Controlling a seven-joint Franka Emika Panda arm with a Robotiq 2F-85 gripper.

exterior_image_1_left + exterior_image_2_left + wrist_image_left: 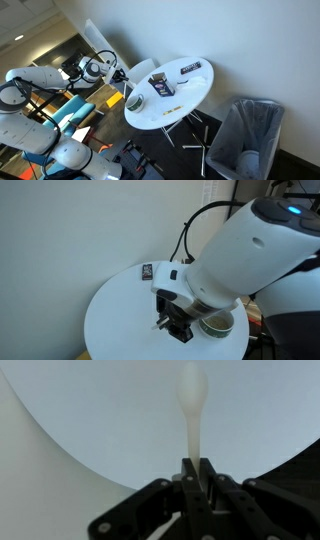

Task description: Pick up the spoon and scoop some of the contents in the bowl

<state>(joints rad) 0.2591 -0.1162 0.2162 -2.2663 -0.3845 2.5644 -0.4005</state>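
Note:
My gripper (197, 466) is shut on the handle of a white plastic spoon (191, 390), which points away from it over the white table top. The small round bowl (134, 102) with a dark green outside and pale inside stands near the table's edge on the robot's side. It also shows in an exterior view (217, 326), partly hidden behind the arm. In both exterior views the gripper (118, 75) (174, 327) hovers above the table close beside the bowl. The bowl is out of the wrist view.
The round white table (185, 95) also bears a dark boxy object with a yellow patch (163, 87) and a flat dark packet (190, 68), the latter also in an exterior view (148, 272). A lined waste bin (246, 136) stands beside the table. A wall is behind.

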